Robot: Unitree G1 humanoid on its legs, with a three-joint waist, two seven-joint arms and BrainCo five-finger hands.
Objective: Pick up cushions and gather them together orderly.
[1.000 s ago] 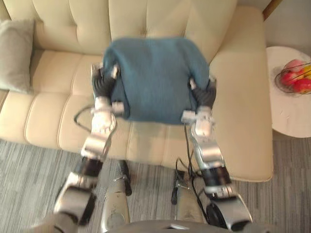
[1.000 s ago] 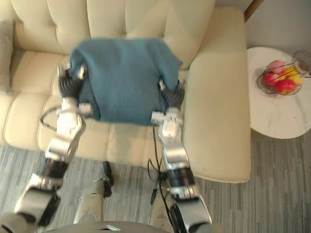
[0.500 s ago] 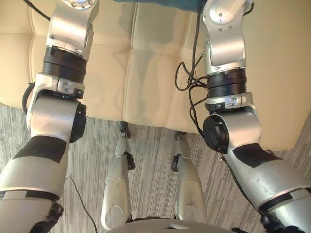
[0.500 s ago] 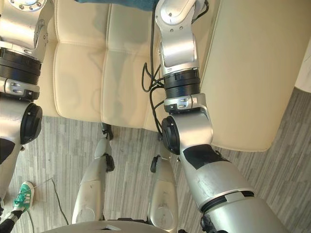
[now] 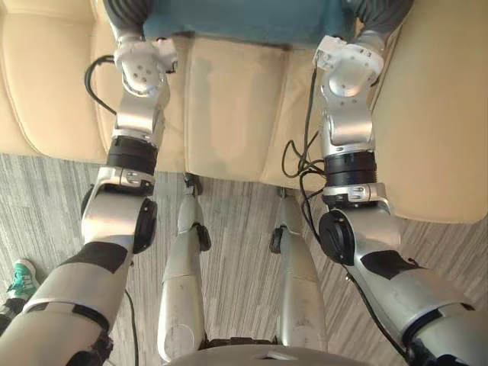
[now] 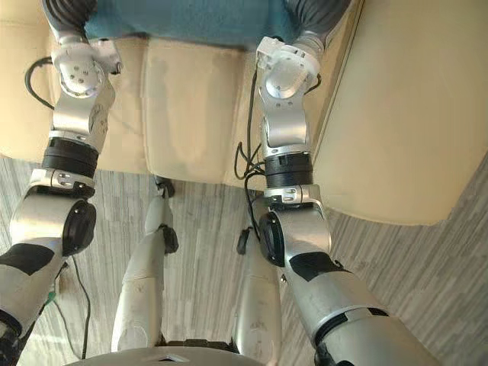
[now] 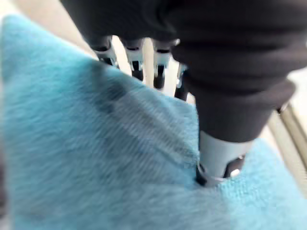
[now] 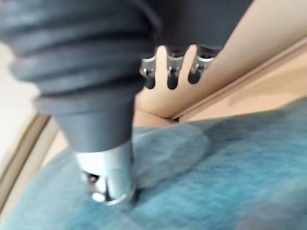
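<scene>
Slippage looked the main risk: the soft blue cushion (image 5: 240, 19) was low over the sofa (image 5: 229, 114) seat, between both hands at its side edges. If the arms parted or tilted unevenly, the cushion could drop or twist. Left hand (image 7: 225, 72) had opened to release it, thumb against the cloth and fingers (image 7: 135, 57) behind the edge. Right hand (image 8: 91, 72) had likewise opened, with fingers (image 8: 173, 72) reaching past toward the sofa back. Eye views gave arms and the cushion's lower rim; wrist views gave the thumbs.
</scene>
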